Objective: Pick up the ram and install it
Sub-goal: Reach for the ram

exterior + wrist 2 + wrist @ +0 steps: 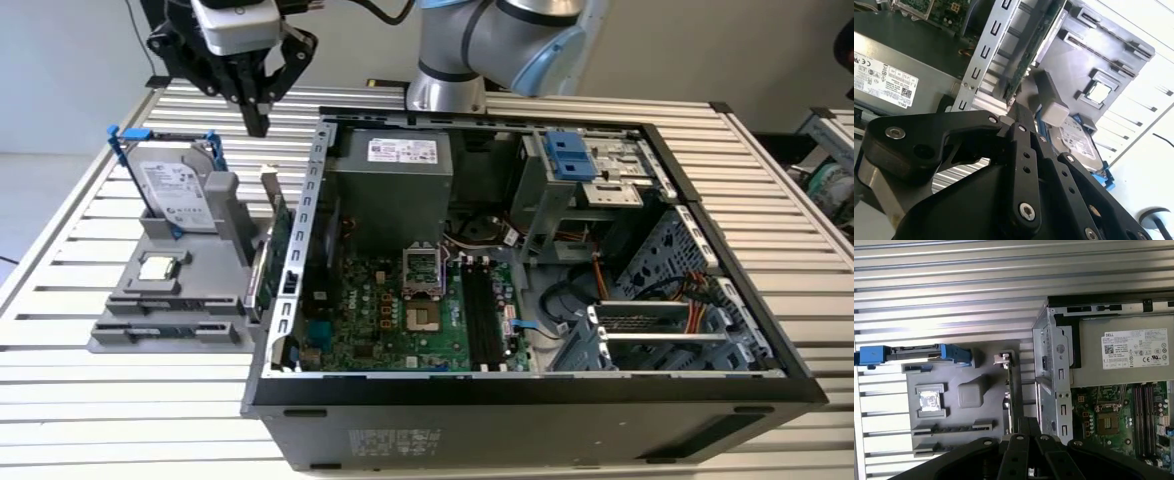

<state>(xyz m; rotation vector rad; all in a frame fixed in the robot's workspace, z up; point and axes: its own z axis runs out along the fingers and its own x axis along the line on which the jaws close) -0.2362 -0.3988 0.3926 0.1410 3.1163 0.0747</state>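
The ram [272, 255] stands on 1 long edge in a slot across the end of the gray parts holder [134, 330] away from the hard drive. In both wrist views it shows edge-on as a thin dark strip [1029, 55] [1009, 400] running across that end.

By its look it is light, stiff and thin. It should lift easily, but it would be fragile under bending or twisting. The chips and the contact edge down in the slot are poor places for pressure. The best hold is probably across the 2 flat faces, near the middle of the free upper edge, so that it hangs level. The faces look smooth, so a shallow pinch may slip.

The gripper [254, 122] hangs above the holder's far end, over the gap between the hard drive [174, 185] and the case, clear of the ram. Its 2 fingers [1021, 432] are drawn together and nothing is held between them. The second wrist view looks along the fingers [1021, 127] toward the near end of the expansion card beside the case.

On the same holder the hard drive, with blue rails, stands upright at the far corner. The processor [160, 268] lies flat in a square pocket nearer the middle. The holder sits on the slatted table [80, 400] toward the edge at the exterior view's left. Inside the open case, the memory slots [483, 315] on the motherboard [387, 320] look empty.
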